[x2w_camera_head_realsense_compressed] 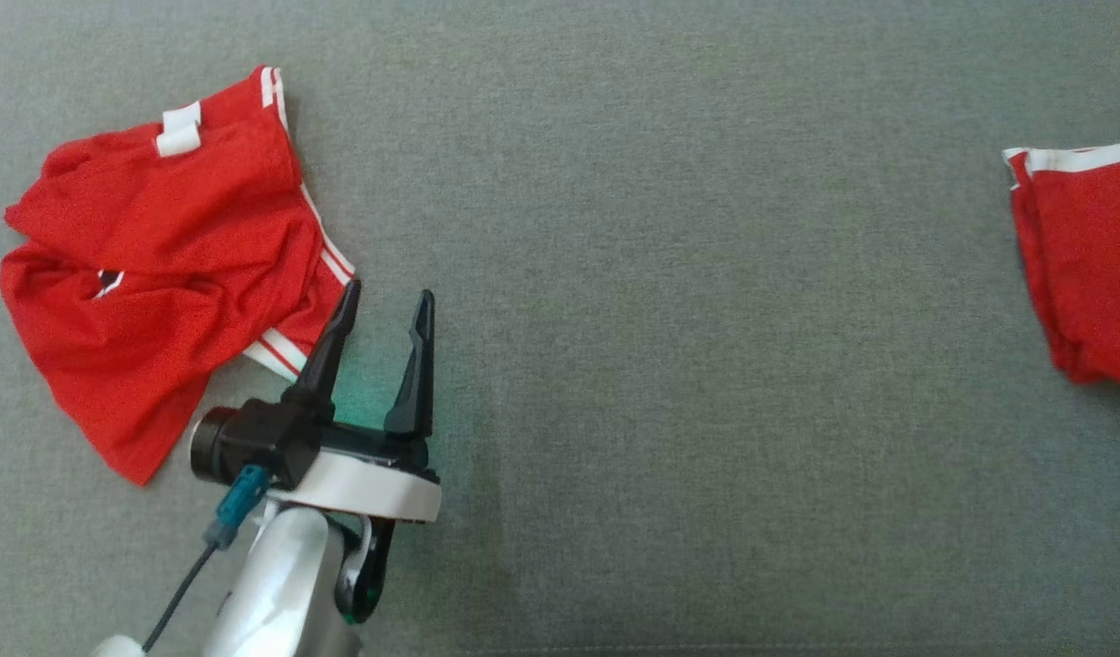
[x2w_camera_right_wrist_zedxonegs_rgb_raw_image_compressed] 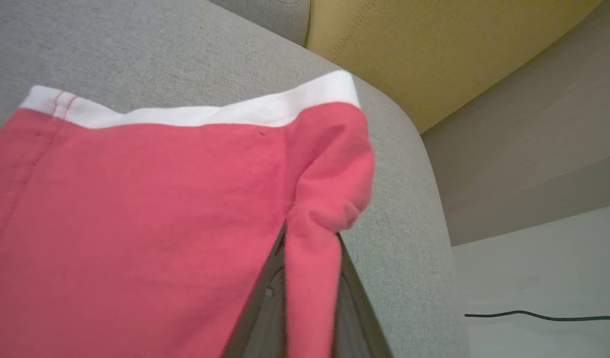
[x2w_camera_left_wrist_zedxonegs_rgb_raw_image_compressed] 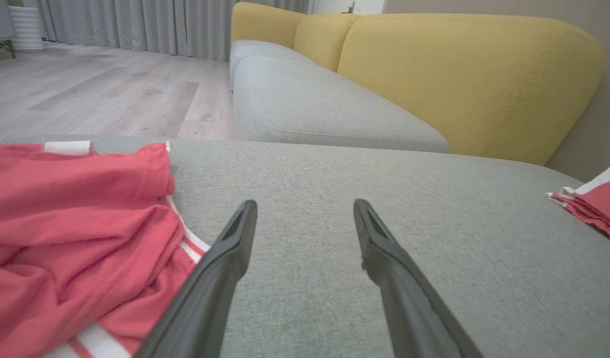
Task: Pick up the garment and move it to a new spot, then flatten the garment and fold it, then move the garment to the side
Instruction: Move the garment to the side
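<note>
The left tool [x2w_camera_head_realsense_compressed: 387, 294] stands open beside the crumpled left garment [x2w_camera_head_realsense_compressed: 158, 255], while the right tool [x2w_camera_right_wrist_zedxonegs_rgb_raw_image_compressed: 312, 238] pinches a fold of the right garment [x2w_camera_right_wrist_zedxonegs_rgb_raw_image_compressed: 135, 209].

the red garment [x2w_camera_head_realsense_compressed: 1084, 265] at the right end of the grey cushion [x2w_camera_head_realsense_compressed: 669, 274] runs off the frame edge so its full shape's a mystery, and up close a fold of it covers the right gripper's [x2w_camera_right_wrist_zedxonegs_rgb_raw_image_compressed: 310, 248] tips, just slivers of its dark fingers [x2w_camera_right_wrist_zedxonegs_rgb_raw_image_compressed: 266, 311] peeking out either side
</note>
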